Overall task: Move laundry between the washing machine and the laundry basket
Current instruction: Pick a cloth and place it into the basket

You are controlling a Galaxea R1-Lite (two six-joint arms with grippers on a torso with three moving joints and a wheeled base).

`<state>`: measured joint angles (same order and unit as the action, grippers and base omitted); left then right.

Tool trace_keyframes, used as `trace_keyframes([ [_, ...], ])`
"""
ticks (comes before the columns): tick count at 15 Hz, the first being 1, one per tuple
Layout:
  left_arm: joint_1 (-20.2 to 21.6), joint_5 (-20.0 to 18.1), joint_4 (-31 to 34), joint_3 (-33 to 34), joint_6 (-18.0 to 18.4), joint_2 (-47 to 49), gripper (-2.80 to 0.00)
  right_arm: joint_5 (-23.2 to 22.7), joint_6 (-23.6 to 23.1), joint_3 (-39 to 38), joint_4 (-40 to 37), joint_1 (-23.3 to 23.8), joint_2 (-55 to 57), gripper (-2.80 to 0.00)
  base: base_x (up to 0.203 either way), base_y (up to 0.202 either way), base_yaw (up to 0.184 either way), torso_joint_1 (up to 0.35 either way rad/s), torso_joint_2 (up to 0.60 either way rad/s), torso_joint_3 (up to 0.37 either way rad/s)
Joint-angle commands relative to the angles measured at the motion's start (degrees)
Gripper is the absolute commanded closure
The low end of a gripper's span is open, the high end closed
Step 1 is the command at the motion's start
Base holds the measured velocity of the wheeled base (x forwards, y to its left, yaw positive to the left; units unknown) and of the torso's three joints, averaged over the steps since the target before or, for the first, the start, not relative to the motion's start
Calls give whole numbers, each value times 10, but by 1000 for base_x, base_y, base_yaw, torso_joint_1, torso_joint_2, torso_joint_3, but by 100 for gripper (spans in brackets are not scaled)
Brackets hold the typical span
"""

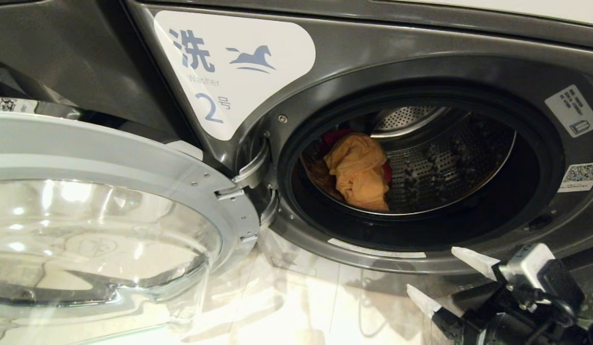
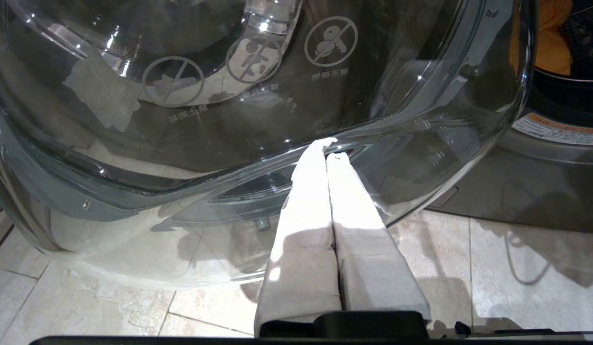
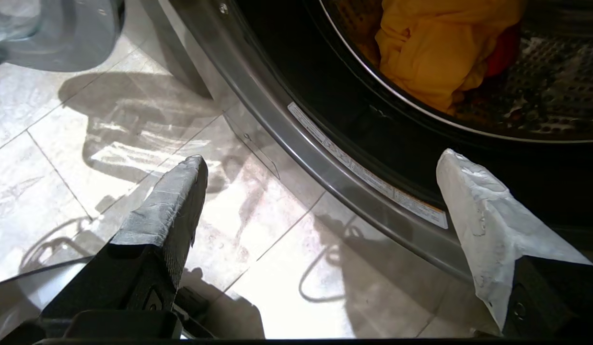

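The grey washing machine (image 1: 354, 52) stands with its round door (image 1: 99, 191) swung open to the left. Inside the drum lies an orange-yellow garment (image 1: 358, 170) over something red (image 1: 332, 136); the right wrist view shows the same garment (image 3: 435, 43). My right gripper (image 1: 430, 270) is at the lower right, below the drum opening and outside it, open with nothing between its fingers (image 3: 478, 225). My left gripper (image 2: 329, 147) is shut and empty, low by the floor, pointing at the glass bowl of the open door (image 2: 258, 96). The laundry basket is out of view.
Pale floor tiles (image 3: 109, 143) lie in front of the machine. The open door (image 2: 133, 201) fills the space on the left. A black rubber seal (image 1: 531, 191) rings the drum opening, with a label strip (image 3: 363, 172) along its lower rim.
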<state>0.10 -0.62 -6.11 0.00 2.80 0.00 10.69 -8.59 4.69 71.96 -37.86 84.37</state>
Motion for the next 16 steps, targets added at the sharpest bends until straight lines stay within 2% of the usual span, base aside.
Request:
trace_keyframes([
  [1,0,0,0,23,0,1,0,10,7,22,28,-1,92,-280,0,0,0,0,0,0],
  [6,0,0,0,23,0,1,0,64,55,117,57,4,213,-280,0,0,0,0,0,0],
  [10,0,0,0,23,0,1,0,122,75,232,70,25,317,-280,0,0,0,0,0,0],
  [16,0,0,0,23,0,1,0,132,71,407,76,84,433,-280,0,0,0,0,0,0],
])
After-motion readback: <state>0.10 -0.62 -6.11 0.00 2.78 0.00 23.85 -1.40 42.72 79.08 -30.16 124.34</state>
